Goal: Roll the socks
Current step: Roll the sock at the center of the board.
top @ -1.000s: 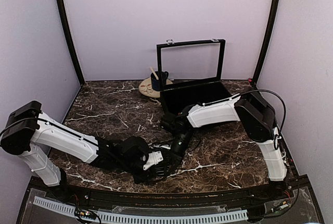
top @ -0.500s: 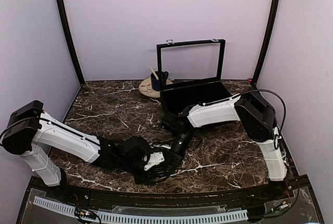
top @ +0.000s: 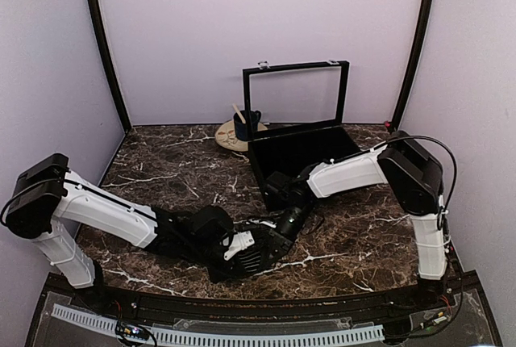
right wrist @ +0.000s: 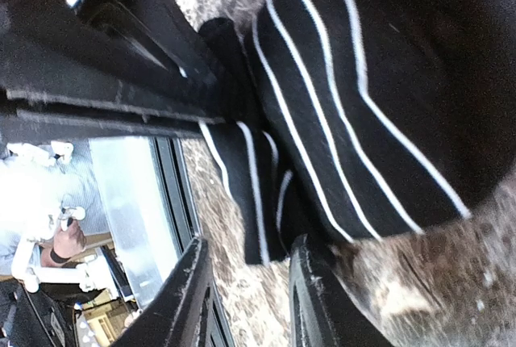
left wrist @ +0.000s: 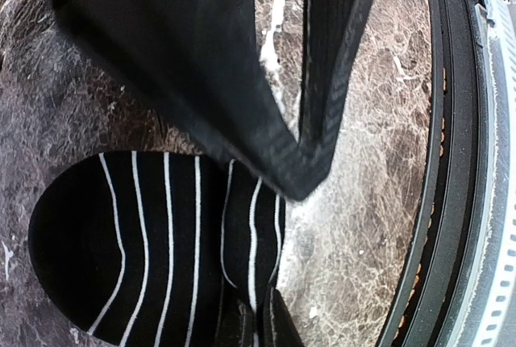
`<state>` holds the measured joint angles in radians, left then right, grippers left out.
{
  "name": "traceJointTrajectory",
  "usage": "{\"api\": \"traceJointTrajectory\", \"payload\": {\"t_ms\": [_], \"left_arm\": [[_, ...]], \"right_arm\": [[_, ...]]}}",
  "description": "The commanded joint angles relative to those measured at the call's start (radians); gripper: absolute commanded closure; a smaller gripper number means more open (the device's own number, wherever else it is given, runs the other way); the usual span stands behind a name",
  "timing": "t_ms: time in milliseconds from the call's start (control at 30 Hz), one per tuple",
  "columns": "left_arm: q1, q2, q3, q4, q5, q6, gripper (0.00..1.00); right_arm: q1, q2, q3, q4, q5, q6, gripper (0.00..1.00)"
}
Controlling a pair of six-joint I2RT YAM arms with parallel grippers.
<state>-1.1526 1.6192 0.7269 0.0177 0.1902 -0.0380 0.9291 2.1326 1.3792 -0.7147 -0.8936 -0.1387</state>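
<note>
Top view: the left arm lies low across the marble table [top: 161,169], its left gripper [top: 262,254] down near the front edge at centre. The right arm folds at a high elbow and slopes down-left, so the right gripper [top: 289,224] sits just beside the left one. Behind them stands the black box [top: 302,149], lid raised; to its left sits a round tan board with a blue mug.

Left wrist view: the fingers [left wrist: 318,81] run together to a single tip over the edge of the socks [left wrist: 145,242] – black with thin white stripes, one rounded end flat on the marble. Whether fabric is nipped in that tip I cannot tell. The front rail [left wrist: 451,161] runs close on the right.

Right wrist view: the right fingers [right wrist: 181,298] stand apart, holding nothing – a narrow folded strip lies between them and the broad striped body.
</note>
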Motion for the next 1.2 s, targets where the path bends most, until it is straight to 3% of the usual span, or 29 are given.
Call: {"api": "traceJointTrajectory", "payload": {"t_ms": [0, 533, 867, 1167], "left_arm": [[0.022, 0.005, -0.001, -0.081, 0.043, -0.034, 1.0], [0.092, -0.001, 0.018, -0.102, 0.169, -0.053, 1.0], [0.153, 0.088, 0.077, -0.191, 0.37, -0.035, 1.0], [0.234, 0.162, 0.092, -0.223, 0.571, -0.047, 1.0]], "right_arm": [[-0.03, -0.043, -0.064, 0.094, 0.025, 0.04, 0.68], [-0.092, -0.237, -0.317, 0.346, 0.064, 0.164, 0.68], [-0.051, -0.469, -0.509, 0.515, 0.366, 0.187, 0.69], [0.167, -0.581, -0.565, 0.575, 0.727, 0.106, 0.7]]}}
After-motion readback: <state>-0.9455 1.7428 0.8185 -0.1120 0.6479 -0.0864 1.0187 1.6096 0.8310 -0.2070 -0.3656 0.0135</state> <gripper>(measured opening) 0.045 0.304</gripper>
